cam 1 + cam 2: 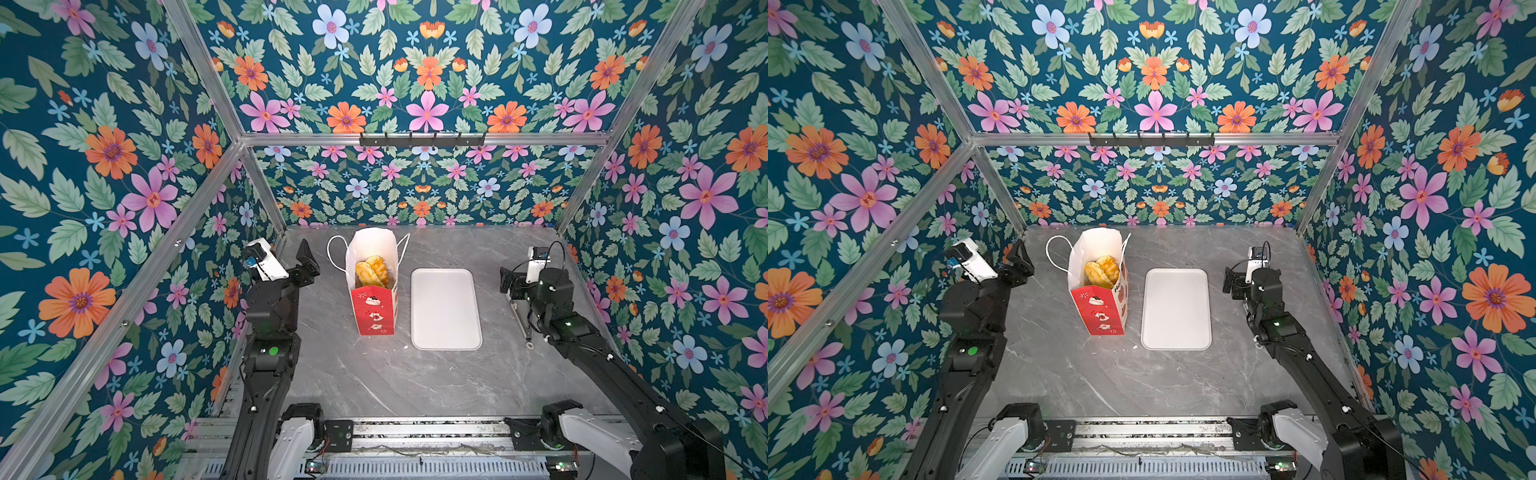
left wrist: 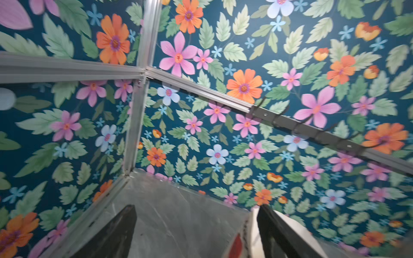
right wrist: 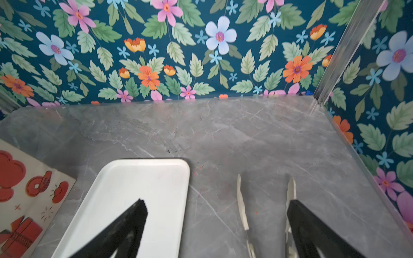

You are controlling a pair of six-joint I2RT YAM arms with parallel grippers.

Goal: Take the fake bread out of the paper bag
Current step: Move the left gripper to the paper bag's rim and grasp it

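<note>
Marble-topped, flower-walled. Shows paper bag (image 1: 374, 309) upright, fake bread (image 1: 372, 270) in its mouth, near, frame-right of left gripper (image 1: 309, 266), spread wide; right gripper (image 1: 508, 283), also wide, farther off.

Both top views look steeply down from high above the whole table (image 1: 374, 374). Each wrist camera looks out close between its own jaws: left toward the floral wall (image 2: 223, 134), right onto the tray (image 3: 145, 183) and paper bag (image 3: 26, 192), also in both top views.
</note>
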